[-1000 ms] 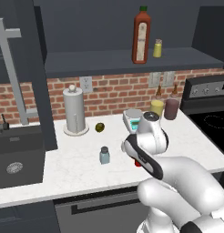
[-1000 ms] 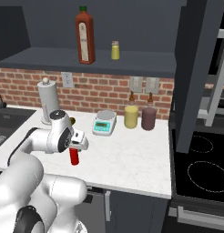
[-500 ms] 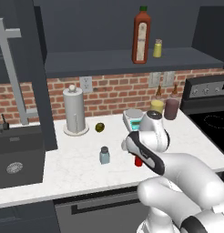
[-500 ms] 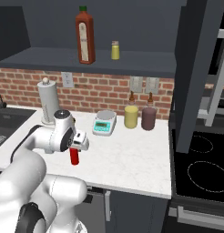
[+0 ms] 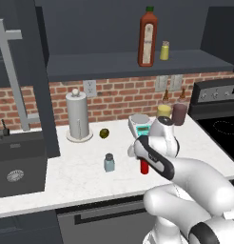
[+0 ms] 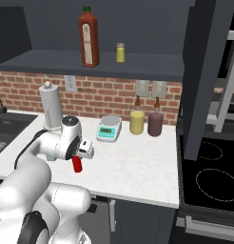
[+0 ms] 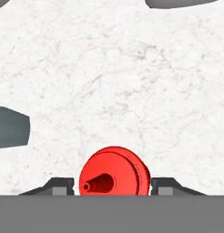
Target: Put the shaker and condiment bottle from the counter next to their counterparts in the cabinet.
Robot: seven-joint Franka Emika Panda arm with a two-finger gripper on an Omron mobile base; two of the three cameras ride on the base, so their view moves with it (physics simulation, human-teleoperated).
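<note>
On the white marble bench (image 5: 81, 171) under the brick wall, the tool (image 7: 114, 185) sits open around the condiment bottle (image 7: 114, 176) at lower centre of the hand view, so I judge a straight vertical lift best before swinging toward the cabinet (image 5: 119, 64).

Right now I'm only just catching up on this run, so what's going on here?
The gripper sits over the red condiment bottle on the counter, one finger on each side. The bottle is not lifted yet. The shaker stands untouched nearby. The big sauce bottle and yellow shaker wait in the cabinet.
</note>
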